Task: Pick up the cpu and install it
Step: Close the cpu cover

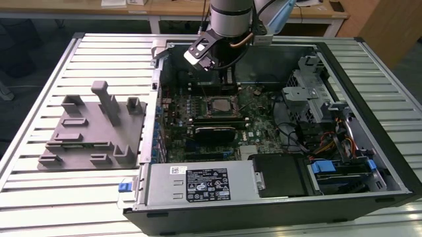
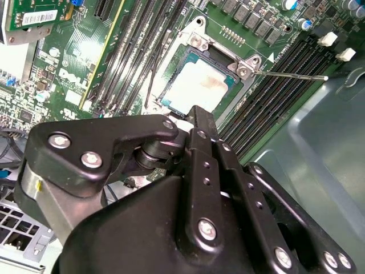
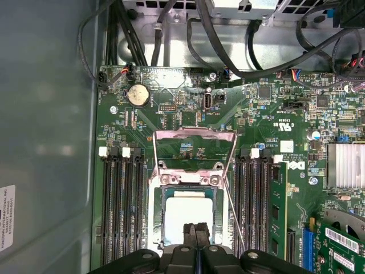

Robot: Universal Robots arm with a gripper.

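Cpu [image 3: 183, 218] flat in open socket [image 3: 188, 178], claw [image 3: 197, 228] closed, empty, just above it — arm [image 1: 231, 17] pointing down

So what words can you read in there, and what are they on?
Black label on the power supply: too small to read.
White sticker on the case wall: too small to read.
Motherboard: a white brand logo; its other print is too small to read.

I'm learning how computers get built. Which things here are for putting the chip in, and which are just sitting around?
For the job: the cpu lying in its socket, the gripper near it.
Just lying about: grey tray, coin battery, memory slots, cables.
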